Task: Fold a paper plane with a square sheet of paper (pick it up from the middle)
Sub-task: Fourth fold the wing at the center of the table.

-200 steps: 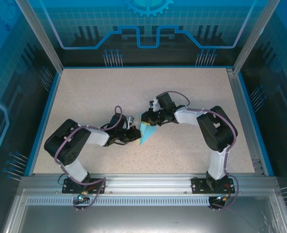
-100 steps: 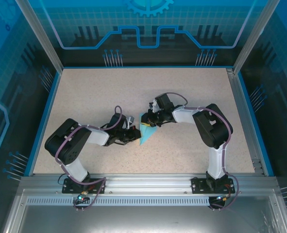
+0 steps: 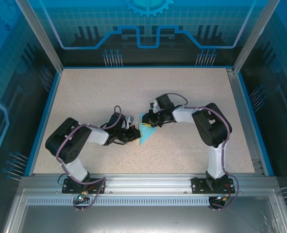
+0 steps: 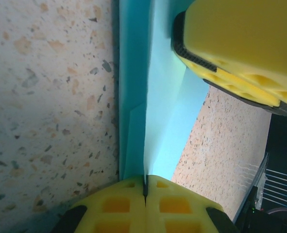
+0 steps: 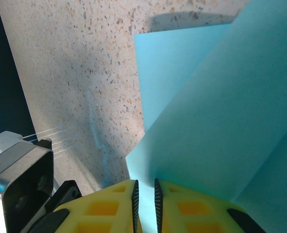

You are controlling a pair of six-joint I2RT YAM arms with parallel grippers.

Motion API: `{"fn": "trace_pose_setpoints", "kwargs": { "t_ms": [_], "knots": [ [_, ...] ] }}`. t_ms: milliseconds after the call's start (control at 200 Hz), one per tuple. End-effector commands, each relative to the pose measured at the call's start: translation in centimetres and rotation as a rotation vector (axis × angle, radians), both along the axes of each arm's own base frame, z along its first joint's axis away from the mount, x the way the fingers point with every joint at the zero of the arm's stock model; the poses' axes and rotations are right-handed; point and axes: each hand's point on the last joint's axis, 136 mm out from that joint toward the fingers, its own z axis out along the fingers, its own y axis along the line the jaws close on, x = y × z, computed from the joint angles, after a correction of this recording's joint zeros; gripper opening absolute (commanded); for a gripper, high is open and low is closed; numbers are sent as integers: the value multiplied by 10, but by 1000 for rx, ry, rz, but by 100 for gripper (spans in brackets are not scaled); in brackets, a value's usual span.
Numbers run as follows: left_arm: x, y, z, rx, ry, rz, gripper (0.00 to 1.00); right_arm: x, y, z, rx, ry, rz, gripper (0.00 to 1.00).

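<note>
1. Top view: paper plane (image 3: 145, 132) mid-bench (image 3: 109, 92). Left hand (image 3: 132, 134) at its 9 o'clock, right hand (image 3: 151, 120) at 1 o'clock. Open bench all round.
2. Left wrist: left hand (image 4: 145, 180) pinched together on the paper plane's creased edge.
3. Right wrist: right hand (image 5: 145, 187) part open at a flap edge.

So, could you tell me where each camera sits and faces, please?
Top external: fixed overhead at the near edge, looking down on the table; left arm and right arm show.
Left wrist: looks along the left gripper, shut on the blue paper.
Right wrist: looks along the right gripper at paper and table.
Shared: all three show the paper.
</note>
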Motion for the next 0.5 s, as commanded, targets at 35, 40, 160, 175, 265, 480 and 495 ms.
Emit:
{"fn": "trace_pose_setpoints", "kwargs": {
  "t_ms": [35,40,160,175,265,480,495],
  "knots": [
    [-5,1,-8,13,55,-15,0,4,-6,-9,-32,13,-9,19],
    [-4,1,-9,14,55,-15,0,4,-6,-9,-32,13,-9,19],
    [-4,-2,-6,14,48,-45,0,4,-8,3,-28,-17,-16,20],
    [-4,-2,-6,15,48,-47,0,5,-8,5,-27,-24,-14,20],
    [-4,-3,-7,16,53,-52,0,3,-6,19,-1,-51,6,20],
    [-5,-2,-10,17,66,-44,0,-2,8,28,40,-56,46,20],
    [-5,-2,-11,18,66,-43,0,-2,8,27,40,-52,46,20]
  ]
}}
